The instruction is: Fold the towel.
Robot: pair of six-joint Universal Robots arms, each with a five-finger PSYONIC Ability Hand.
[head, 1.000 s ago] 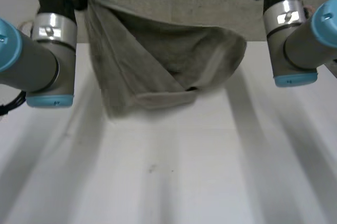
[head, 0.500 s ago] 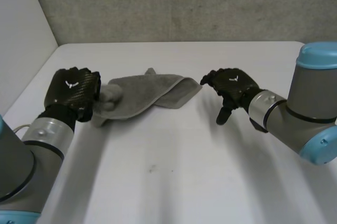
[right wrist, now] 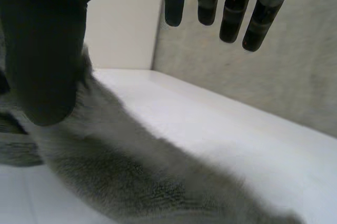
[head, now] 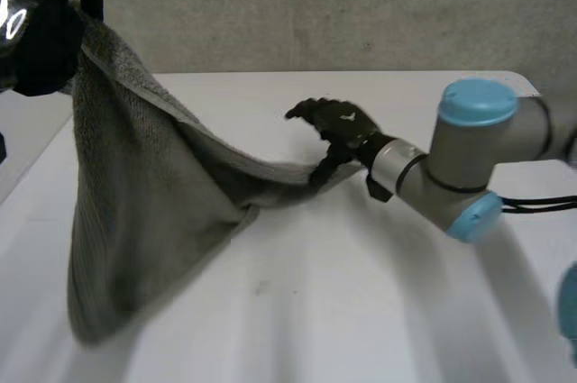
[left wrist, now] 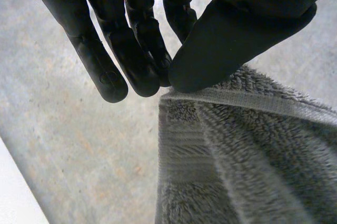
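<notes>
While the towel (head: 144, 221) is judged to be at the lifting-out step ahead of its fold, 1 hemmed edge near a corner is clamped between the thumb and fingers (left wrist: 131, 55) of the left hand (head: 41, 41), which is held high above the worktop (head: 379, 311). From that pinch the cloth is hung in a broad drape that appears to reach the worktop, and its far end is stretched low to the right hand (head: 341, 122). There the fingers (right wrist: 231, 21) are held straight and apart, clear of the cloth, with the thumb (right wrist: 42, 60) laid against it. A firm pinch by the right hand is likely called for next, so that both ends can be brought together.
</notes>
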